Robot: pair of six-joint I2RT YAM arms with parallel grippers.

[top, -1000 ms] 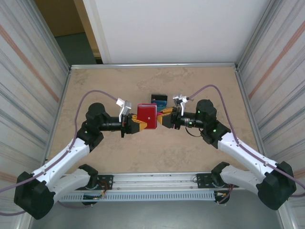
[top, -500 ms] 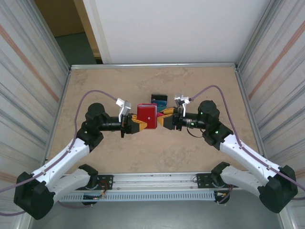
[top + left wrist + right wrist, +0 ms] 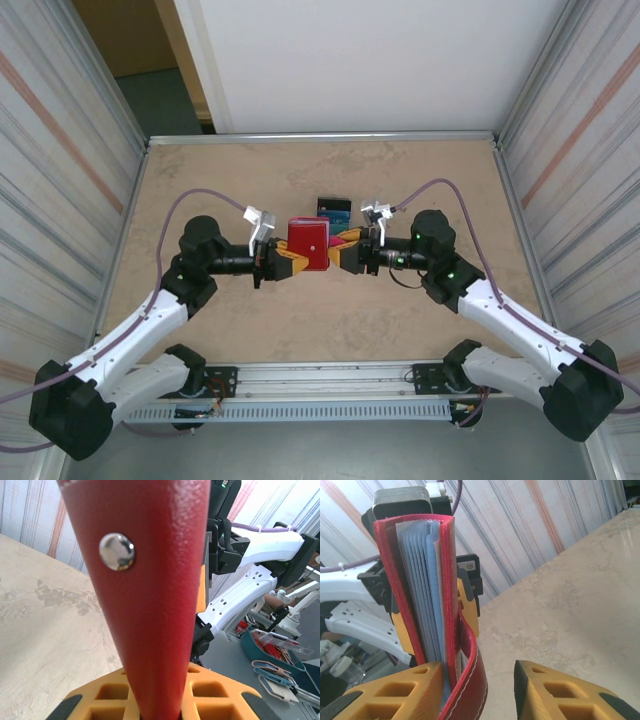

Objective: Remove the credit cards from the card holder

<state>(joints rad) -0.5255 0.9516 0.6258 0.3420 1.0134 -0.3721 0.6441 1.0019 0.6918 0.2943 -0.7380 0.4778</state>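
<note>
Right arm has backed off a touch and come back in since a second ago. Left arm and card holder [image 3: 309, 243] haven't shifted.

My left claw [image 3: 156, 702] is nearly shut and clamped on the card holder at the edge away from the right arm. It holds it up between the two arms, snap stud [image 3: 116, 551] facing the left wrist camera. My right claw [image 3: 479, 690] stands part open and grips nothing. The card holder's open edge sits between the pads, against one pad [image 3: 390, 695], with a clear gap to the other.

Pale clear sleeves [image 3: 422, 575] fan toward me between the red covers. A loose red flap [image 3: 467, 680] curls down into the gap. I can't tell if a card is left in any sleeve, the edges look too alike. Some credit cards [image 3: 334, 209] already lie on the table [image 3: 220, 180] just behind the card holder, so I judge the task well along but not confirmed done.

Step in hand, as I read it: pinch a card edge and pull.
- Shift the right claw so only one sleeve's content lies between the pads, not the flap or a cover.
- Close on the card edge past the sleeve lip.
- Pull straight out along the sleeve line while the left claw holds firm.

Risk: catching the flap or the whole sleeve stack would twist the card holder or drag it out of the left grip.
</note>
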